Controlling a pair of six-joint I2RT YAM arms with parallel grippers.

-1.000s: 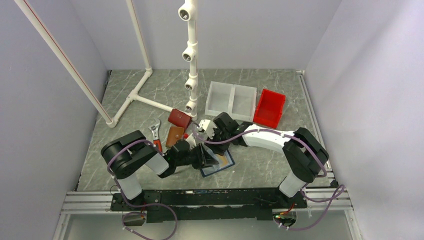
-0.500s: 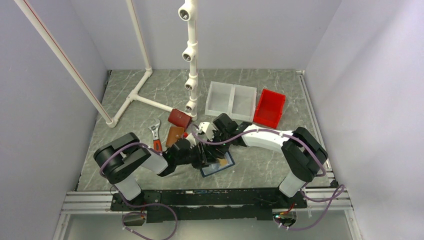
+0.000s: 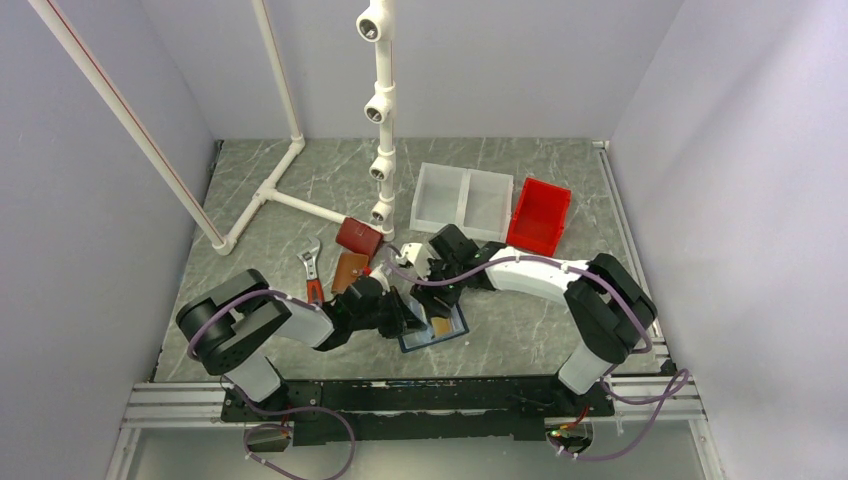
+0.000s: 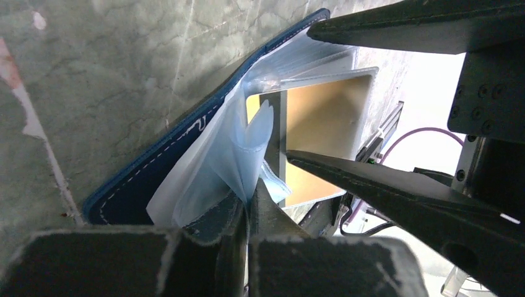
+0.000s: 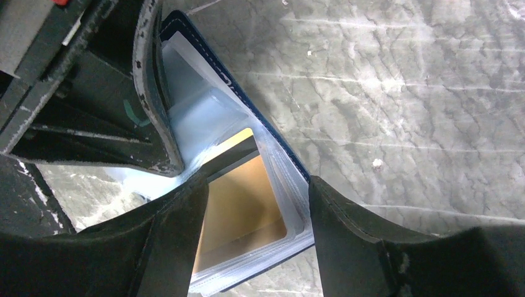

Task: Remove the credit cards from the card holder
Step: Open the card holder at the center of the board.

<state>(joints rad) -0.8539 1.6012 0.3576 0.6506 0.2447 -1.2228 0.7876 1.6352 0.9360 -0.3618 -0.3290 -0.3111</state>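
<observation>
Grey table [image 3: 560, 330]: left arm [image 3: 300, 325], right arm [image 3: 530, 272] stretch low onto card holder [image 3: 428, 340].

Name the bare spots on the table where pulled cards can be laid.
Bare table lies right of the card holder, toward the right arm's base, and along the back wall behind the white bins and red bin. Crowded: the left claw and right claw meet over the holder, with brown wallet and wrench just left.

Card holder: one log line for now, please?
card holder: open | left gripper: shut on plastic sleeve | right gripper: open over orange card
</observation>
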